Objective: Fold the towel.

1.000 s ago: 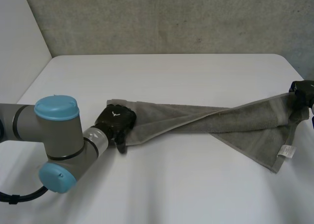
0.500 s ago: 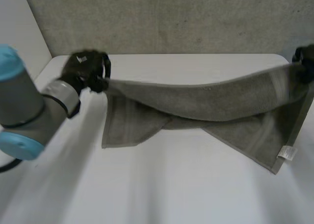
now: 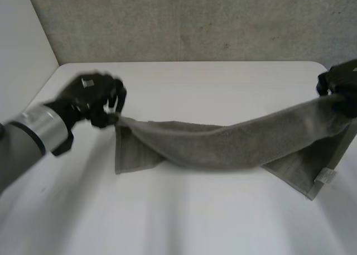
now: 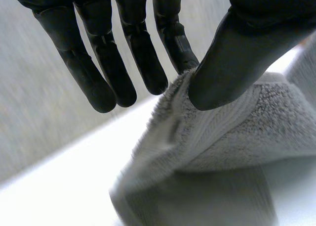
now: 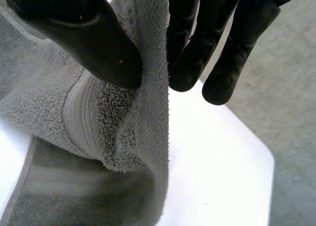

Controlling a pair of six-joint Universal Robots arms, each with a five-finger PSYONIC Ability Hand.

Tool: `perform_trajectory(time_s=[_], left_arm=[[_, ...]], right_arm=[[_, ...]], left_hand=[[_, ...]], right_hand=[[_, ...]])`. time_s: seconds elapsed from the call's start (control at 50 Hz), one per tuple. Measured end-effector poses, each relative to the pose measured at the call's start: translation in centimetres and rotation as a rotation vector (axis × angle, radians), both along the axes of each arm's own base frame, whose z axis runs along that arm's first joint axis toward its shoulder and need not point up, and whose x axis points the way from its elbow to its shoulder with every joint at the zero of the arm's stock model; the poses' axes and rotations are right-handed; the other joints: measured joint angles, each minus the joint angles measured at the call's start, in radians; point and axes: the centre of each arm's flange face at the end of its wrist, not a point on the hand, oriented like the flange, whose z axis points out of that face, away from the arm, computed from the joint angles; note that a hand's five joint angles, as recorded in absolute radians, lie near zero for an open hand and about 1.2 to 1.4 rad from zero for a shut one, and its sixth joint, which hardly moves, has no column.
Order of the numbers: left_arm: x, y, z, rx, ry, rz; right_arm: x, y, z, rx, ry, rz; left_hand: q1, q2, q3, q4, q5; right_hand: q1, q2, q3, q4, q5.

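Note:
A grey towel (image 3: 223, 143) hangs stretched between my two hands above the white table (image 3: 184, 210), sagging in the middle, its lower layer trailing on the table. My left hand (image 3: 92, 99) pinches the towel's left corner (image 4: 197, 132) between thumb (image 4: 237, 63) and fingers (image 4: 143, 53). My right hand (image 3: 340, 82) holds the right corner at the table's right edge; the towel (image 5: 118, 117) is pinched there between thumb (image 5: 94, 43) and fingers (image 5: 192, 48). A white label (image 3: 324, 177) hangs from the towel's lower right edge.
A grey wall (image 3: 195, 20) rises behind the table's far edge. A white panel (image 3: 22, 54) stands at the left. Bare tabletop lies in front of the towel.
My left hand closed on the towel's left corner and lifted it up and to the left. My right hand rose with its corner, so the towel now hangs between them.

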Motion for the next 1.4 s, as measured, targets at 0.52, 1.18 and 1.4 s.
perform_trajectory(time_s=[0.52,1.18,1.4], left_arm=[[0.1,-1.0,-9.6,0.077,-0.116,-0.004],[-2.1,-2.2,-11.5,0.049,-0.159,-0.08],[-3.7,-10.6,-2.5,-0.314,-0.063,0.035]], right_arm=[[-0.2,-1.1,-7.1,0.084,-0.016,-0.004],[0.5,-1.8,-8.3,0.067,-0.012,0.028],[4.6,-6.9,-2.2,-0.504,-0.02,0.144]], left_hand=[[-0.469,-0.472,-0.49,-0.463,-0.479],[0.0,-0.001,-0.003,0.001,0.0],[0.0,0.001,0.0,0.001,0.0]], right_hand=[[0.0,0.0,0.0,0.0,0.0],[0.0,0.0,0.0,0.0,0.0],[0.0,0.005,0.0,0.0,0.0]])
